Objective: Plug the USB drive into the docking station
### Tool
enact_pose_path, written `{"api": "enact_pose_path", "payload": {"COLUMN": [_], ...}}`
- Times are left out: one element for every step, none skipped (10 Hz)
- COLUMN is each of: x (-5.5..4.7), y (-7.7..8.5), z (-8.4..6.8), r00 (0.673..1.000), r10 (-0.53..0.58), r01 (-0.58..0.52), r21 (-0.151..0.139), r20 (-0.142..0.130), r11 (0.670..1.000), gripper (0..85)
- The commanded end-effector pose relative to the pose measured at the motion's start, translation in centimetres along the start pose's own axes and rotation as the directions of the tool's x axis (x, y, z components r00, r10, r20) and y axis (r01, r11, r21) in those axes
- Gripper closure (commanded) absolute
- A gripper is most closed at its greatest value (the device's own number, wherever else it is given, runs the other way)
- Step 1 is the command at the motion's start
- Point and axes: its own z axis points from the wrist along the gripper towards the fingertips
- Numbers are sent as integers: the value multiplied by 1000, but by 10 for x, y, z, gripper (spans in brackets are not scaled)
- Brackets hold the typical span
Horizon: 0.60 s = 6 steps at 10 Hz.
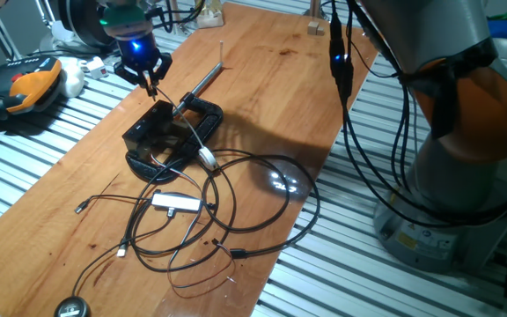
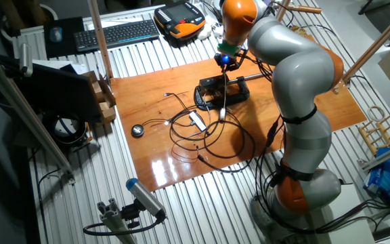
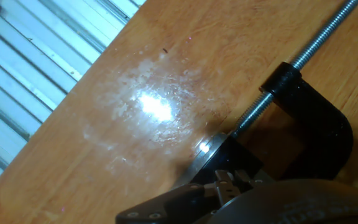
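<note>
The docking station [image 1: 155, 134] is a black box on a rounded base left of centre on the wooden table, also seen in the other fixed view [image 2: 212, 92]. My gripper [image 1: 152, 88] hangs just above its far edge, fingers drawn together on a small thin piece that I take for the USB drive [image 1: 154, 92]. In the other fixed view the gripper [image 2: 224, 67] sits under a blue light. The hand view shows a small grey metal tip [image 3: 225, 183] over dark black shapes at the bottom edge.
A black C-shaped clamp [image 1: 204, 114] with a long metal rod [image 1: 202, 81] lies against the station; its threaded rod [image 3: 316, 40] crosses the hand view. A flat silver adapter [image 1: 176, 202] and tangled black cables [image 1: 262, 202] lie in front. A round black puck [image 1: 71, 308] rests near the front edge.
</note>
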Motion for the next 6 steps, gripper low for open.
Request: {"api": "enact_pose_path", "payload": {"x": [0, 0, -1, -1, 0, 0], "y": [-1, -3, -4, -5, -4, -4], "z": [-1, -1, -1, 0, 1, 0], "r00": [1000, 999, 996, 991, 981, 971], "r10": [14, 47, 91, 130, 189, 234], "r01": [-14, -47, -92, -130, -190, -236], "r21": [0, -3, -16, -27, -39, -44], "r20": [-3, -8, -18, -22, -41, -49], "r11": [1000, 999, 996, 991, 981, 971], "gripper": [850, 850, 850, 850, 850, 850]}}
